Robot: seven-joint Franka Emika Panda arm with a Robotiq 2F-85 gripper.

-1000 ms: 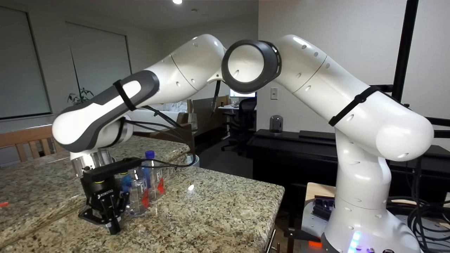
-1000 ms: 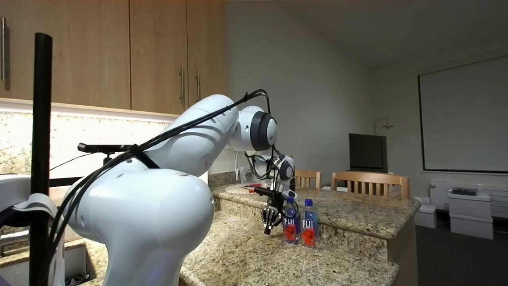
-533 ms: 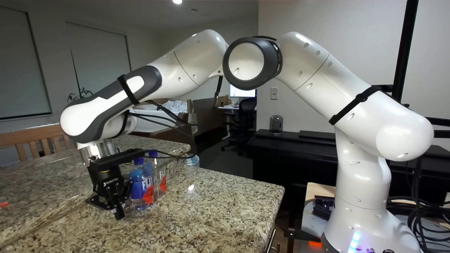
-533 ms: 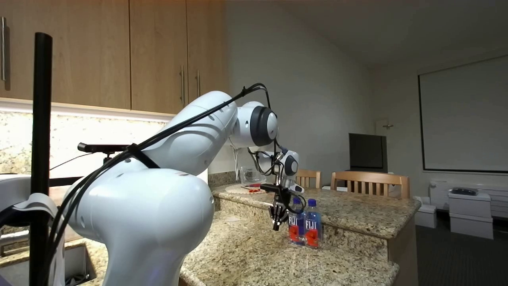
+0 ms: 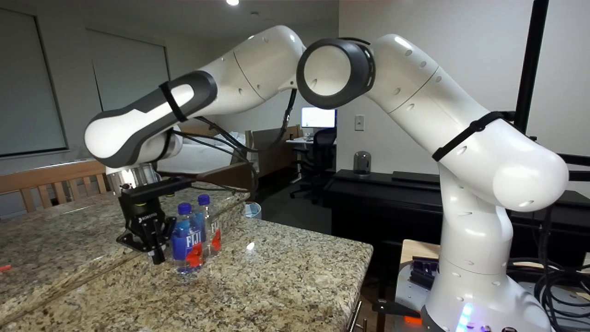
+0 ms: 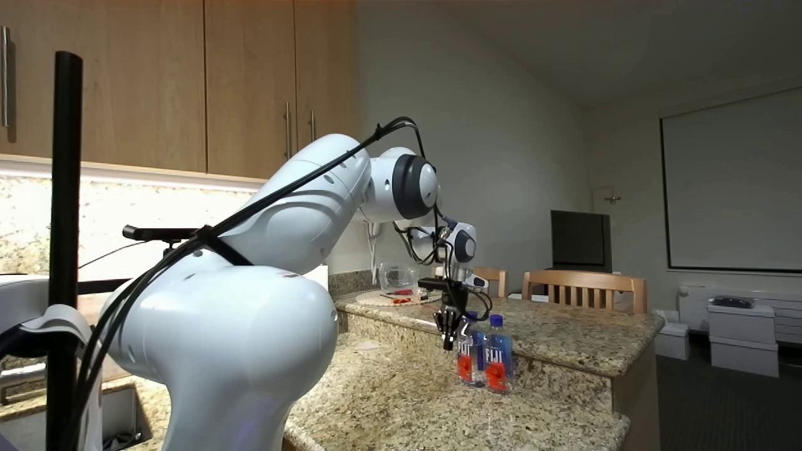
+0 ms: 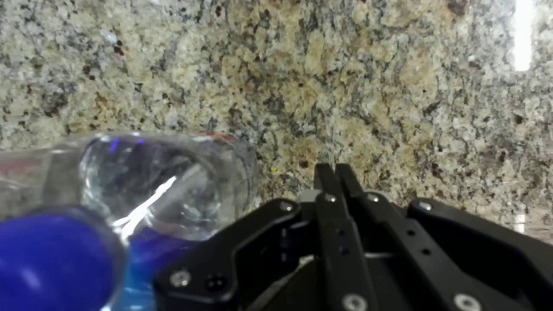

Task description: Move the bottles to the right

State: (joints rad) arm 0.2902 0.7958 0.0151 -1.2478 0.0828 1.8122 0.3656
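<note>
Bottle A (image 5: 188,240) & bottle B (image 5: 215,235): sm., clear plastic, blue caps, blue labels w/ red motif, lettered FIJI. Loc.: both upright on lower granite counter (image 5: 286,276), near wall of raised ledge (image 6: 583,332); A next to gripper (image 7: 334,168), B on A's far side from it. Contact betw. A & B: can't tell.

Gripper: qty 1, blk., Robotiq, pointing down, tips above counter. Fingers (image 7: 325,181) drawn tog., hairline gap at most; hold: nil visible. Contact w/ A: can't tell. Wrist view: a blue cap (image 7: 56,263) & clear plastic at pic. L, beside fingers.

Arm (image 5: 327,69): qty 1, white, elbow raised, extended over counter; blue light (image 5: 465,316) lit on base.

On ledge, in an exterior view: round mat (image 6: 369,299) w/ sm. red items (image 6: 401,300), type unclear; clear container (image 6: 398,275) near mat. Wood chair (image 6: 579,280) at ledge's far side. Wood cabinets (image 6: 144,75) w/ metal handles, upper L of pic.

Misc., in an exterior view: blk. low unit (image 5: 392,203) beyond counter, glass dome (image 5: 362,162) on top; lit monitor (image 5: 318,117) & blk. office chair (image 5: 325,143) in bkgd. In an exterior view also: white boxes (image 6: 742,326), stacked, dark obj. (image 6: 733,302) on top.
</note>
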